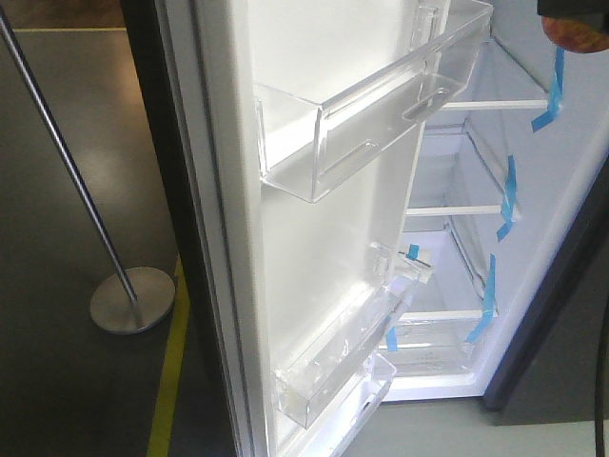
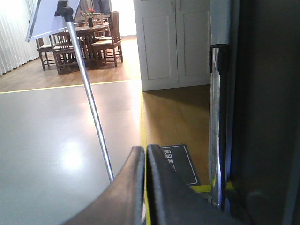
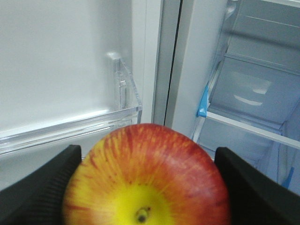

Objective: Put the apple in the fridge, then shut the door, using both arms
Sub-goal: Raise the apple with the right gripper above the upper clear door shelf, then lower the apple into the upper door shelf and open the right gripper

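Note:
The red and yellow apple [image 3: 147,180] fills the bottom of the right wrist view, and my right gripper [image 3: 147,187] is shut on it with a black finger at each side. In the front view the apple [image 1: 579,34] shows at the top right corner, above the fridge's [image 1: 571,219] top white shelf. The door [image 1: 314,238] stands wide open, its white lining and clear bins facing me. My left gripper [image 2: 146,154] is shut with nothing in it, outside the door's dark edge [image 2: 262,112], low over the floor.
A metal stand pole [image 1: 67,162] on a round base [image 1: 131,300] rises left of the door. Yellow floor tape [image 1: 171,371] runs along the door's foot. Blue tape strips [image 1: 509,195] mark the fridge's right wall. White cabinets [image 2: 173,42] and a dining set [image 2: 84,40] lie beyond.

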Tool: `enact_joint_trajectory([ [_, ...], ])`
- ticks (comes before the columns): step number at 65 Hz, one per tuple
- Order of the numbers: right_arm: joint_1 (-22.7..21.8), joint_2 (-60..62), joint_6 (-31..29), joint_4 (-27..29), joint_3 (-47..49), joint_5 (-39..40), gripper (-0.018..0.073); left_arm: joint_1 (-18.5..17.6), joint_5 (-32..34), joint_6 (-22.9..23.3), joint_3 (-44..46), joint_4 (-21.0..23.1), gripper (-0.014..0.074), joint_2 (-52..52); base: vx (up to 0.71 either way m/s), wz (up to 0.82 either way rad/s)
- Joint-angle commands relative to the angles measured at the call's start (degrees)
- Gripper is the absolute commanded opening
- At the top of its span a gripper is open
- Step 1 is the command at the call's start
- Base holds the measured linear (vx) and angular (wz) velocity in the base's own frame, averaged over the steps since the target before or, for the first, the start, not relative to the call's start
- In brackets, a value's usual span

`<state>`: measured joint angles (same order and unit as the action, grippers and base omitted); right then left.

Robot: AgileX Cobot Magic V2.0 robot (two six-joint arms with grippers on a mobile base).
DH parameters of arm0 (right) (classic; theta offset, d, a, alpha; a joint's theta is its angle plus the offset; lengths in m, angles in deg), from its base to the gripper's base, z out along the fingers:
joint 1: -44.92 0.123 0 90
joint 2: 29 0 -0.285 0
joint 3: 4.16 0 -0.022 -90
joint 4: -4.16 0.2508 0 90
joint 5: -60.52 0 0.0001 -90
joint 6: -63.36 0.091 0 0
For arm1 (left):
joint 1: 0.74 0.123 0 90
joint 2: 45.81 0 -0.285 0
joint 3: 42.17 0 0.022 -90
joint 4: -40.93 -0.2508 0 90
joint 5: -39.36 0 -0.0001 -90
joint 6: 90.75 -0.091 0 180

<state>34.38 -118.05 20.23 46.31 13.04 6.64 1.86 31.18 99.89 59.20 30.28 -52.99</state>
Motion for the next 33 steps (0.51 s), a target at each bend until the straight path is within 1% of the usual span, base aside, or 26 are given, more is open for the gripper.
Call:
enact_joint_trajectory([
  [1,-0.27,1.9,-0.11,2.73,1.8,3.49,0.0119,-0.39,3.76,0.35,1.15,0.14,-0.0007,0.91,0.0,0.0],
  [26,-0.27,1.9,-0.11,2.91,1.8,3.55,0.0119,-0.39,3.76,0.35,1.15,0.14,-0.0007,0.91,0.0,0.0],
  [33,-0.27,1.82,-0.21,4.59,1.8,4.69,0.0119,-0.39,3.76,0.35,1.15,0.14,-0.0007,0.91,0.0,0.0],
])
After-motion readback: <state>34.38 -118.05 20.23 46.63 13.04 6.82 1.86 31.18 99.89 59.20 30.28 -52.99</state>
